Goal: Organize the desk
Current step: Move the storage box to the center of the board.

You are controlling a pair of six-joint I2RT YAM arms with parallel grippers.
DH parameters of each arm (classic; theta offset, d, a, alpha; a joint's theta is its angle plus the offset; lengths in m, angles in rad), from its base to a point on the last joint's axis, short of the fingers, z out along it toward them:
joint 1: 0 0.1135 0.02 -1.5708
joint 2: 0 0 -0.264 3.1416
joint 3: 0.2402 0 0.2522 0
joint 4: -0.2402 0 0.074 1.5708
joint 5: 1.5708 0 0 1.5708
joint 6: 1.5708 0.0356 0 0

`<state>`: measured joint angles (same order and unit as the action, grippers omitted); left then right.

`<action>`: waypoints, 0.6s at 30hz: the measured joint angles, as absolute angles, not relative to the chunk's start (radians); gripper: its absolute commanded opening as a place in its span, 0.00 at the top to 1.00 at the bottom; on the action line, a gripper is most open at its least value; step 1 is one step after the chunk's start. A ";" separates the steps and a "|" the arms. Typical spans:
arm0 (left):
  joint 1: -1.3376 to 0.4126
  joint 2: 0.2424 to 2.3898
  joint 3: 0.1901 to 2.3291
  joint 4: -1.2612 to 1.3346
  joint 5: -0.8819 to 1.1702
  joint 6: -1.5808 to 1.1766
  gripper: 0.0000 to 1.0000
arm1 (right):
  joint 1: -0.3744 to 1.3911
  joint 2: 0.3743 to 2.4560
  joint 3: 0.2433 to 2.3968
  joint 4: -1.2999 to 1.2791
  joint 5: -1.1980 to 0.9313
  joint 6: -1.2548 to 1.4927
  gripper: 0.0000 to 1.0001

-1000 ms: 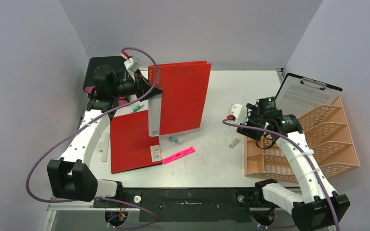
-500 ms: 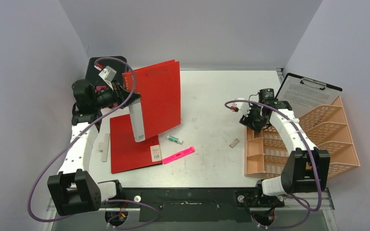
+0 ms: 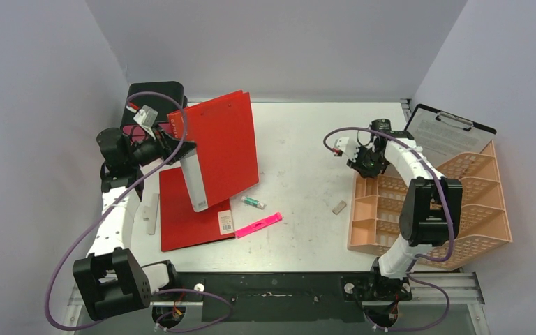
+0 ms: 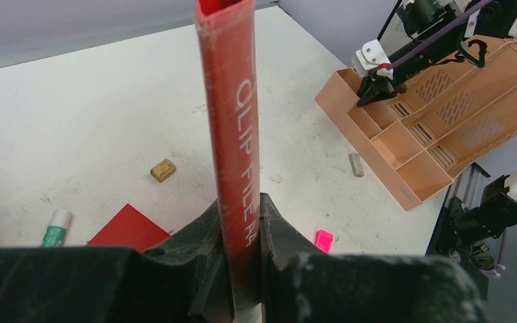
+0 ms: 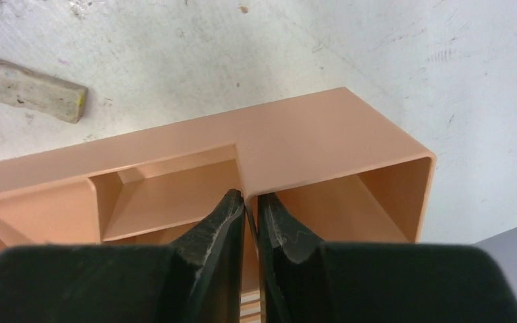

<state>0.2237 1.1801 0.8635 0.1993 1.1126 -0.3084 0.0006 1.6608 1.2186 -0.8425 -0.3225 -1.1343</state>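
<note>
The white desk [image 3: 300, 139] holds scattered stationery. My left gripper [image 3: 174, 146] is shut on the spine of a red clip file [image 3: 216, 157] and holds it upright above the desk's left side. In the left wrist view the spine [image 4: 232, 121] rises between the black fingers [image 4: 279, 232]. My right gripper [image 3: 371, 167] is shut on a thin divider wall at the far left corner of the orange file rack [image 3: 460, 202]. The right wrist view shows both fingertips [image 5: 229, 215] pinching that wall of the rack [image 5: 309, 141].
A second red folder [image 3: 188, 216] lies flat under the held file. A pink highlighter [image 3: 258, 225], a glue stick [image 3: 253, 202] and a small eraser [image 3: 339, 206] lie mid-desk. A clipboard [image 3: 447, 136] sits behind the rack. A black drawer box [image 3: 155, 94] stands at the back left.
The left arm swung the red file leftward and turned it slightly. The right gripper moved to the rack's far corner and closed on its divider; the rack shifted slightly.
</note>
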 measured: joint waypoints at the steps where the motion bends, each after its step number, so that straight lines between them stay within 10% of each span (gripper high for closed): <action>1: 0.225 1.180 0.861 0.202 1.113 -0.311 1.00 | 0.001 1.679 1.240 -0.852 -0.325 -1.140 0.95; 18: 0.241 1.178 0.853 0.233 1.111 -0.315 1.00 | 0.168 1.850 1.447 -0.891 -0.255 -1.289 0.95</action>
<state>0.2405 1.1782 0.8528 0.2329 1.1114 -0.3145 0.1677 1.8503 1.4471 -0.8906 -0.2554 -1.2888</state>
